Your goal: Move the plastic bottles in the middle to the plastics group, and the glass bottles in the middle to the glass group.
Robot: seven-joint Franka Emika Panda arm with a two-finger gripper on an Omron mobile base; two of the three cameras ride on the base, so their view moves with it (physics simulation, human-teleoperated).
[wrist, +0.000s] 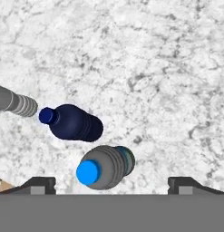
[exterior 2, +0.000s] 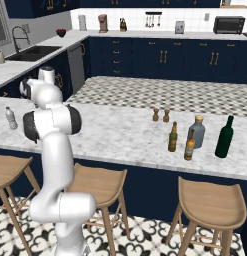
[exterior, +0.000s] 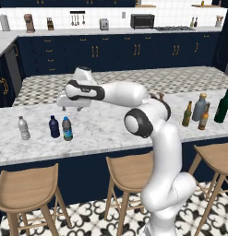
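The plastic bottle, greyish with a blue cap and teal label, stands upright on the marble counter right beside the navy bottle of the plastics group. The pale bottle stands further left. My gripper hovers open just above them, holding nothing. In the hand view the blue-capped bottle lies between my wide-apart fingertips, with the navy bottle and the pale bottle beyond. Two amber glass bottles stand by the grey-blue bottle and the green wine bottle.
Two small shakers stand mid-counter behind the arm. Wooden stools line the counter's near edge. The same glass bottles cluster at the right of the right base view, around the grey-blue bottle.
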